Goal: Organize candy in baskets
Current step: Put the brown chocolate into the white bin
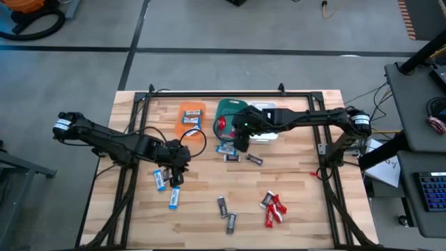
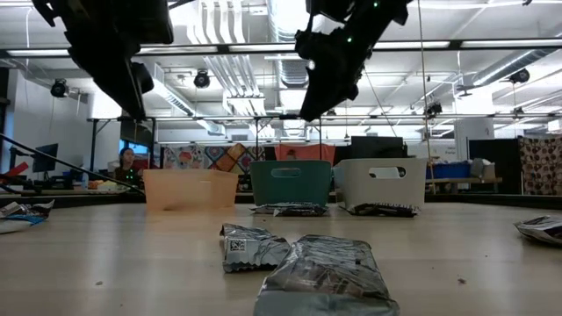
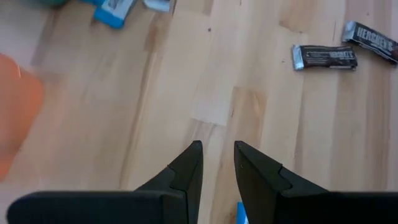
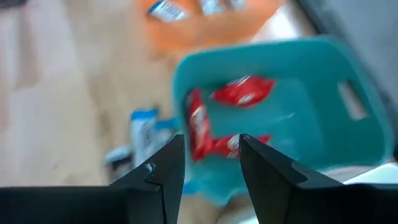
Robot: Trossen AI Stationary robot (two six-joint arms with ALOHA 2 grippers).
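Bright even overhead light; right wrist view motion-blurred.

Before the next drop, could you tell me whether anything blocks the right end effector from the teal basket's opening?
Nothing visible does. The right end effector hangs open directly above the teal green rectangular plastic basket, whose top is uncovered; only red wrapped candy bars lie on its floor.

Colours on the table, candy and baskets.
Table (image 1: 293,192): pale wood planks. Orange basket (image 1: 193,115) holds blue-and-white candy (image 1: 191,118); teal basket (image 4: 311,74) holds red candy (image 4: 242,90); white basket (image 2: 384,183) beside it. Loose on the wood: blue-and-white bars (image 1: 160,180), dark grey bars (image 1: 222,205), red bars (image 1: 274,209). Both arms black.
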